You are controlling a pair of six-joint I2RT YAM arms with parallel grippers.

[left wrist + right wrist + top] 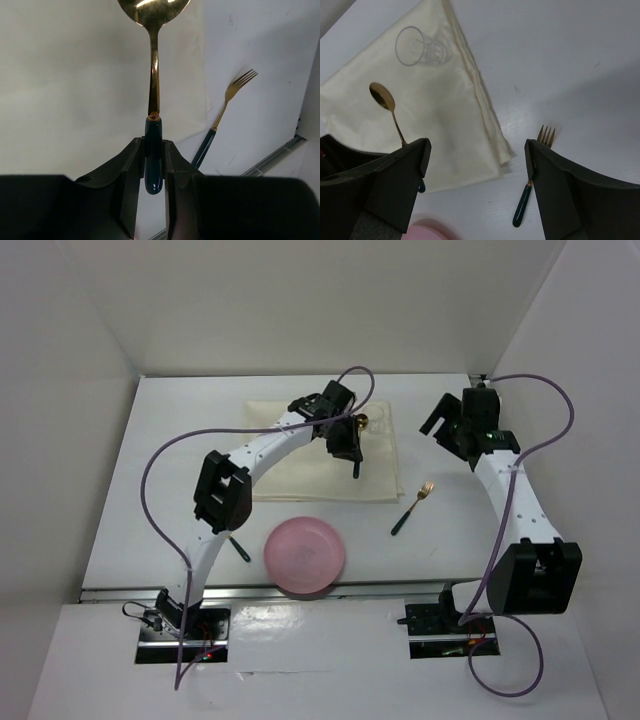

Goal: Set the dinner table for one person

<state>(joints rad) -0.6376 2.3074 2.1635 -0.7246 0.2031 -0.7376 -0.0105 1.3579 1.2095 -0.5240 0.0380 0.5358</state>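
The left gripper is clamped on the dark green handle of a gold spoon, whose bowl points away from it above the cream cloth. A clear glass sits on the cloth near a corner. The right gripper hangs with its jaws spread wide and nothing between them, over the white dinner table beside the cloth's edge. On the table a fork lies right of the cloth and a pink plate sits near the front edge.

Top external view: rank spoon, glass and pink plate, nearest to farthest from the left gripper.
1. The spoon, held in the left gripper.
2. The glass, just right, far corner of the cloth.
3. The pink plate, near edge of the dinner table.
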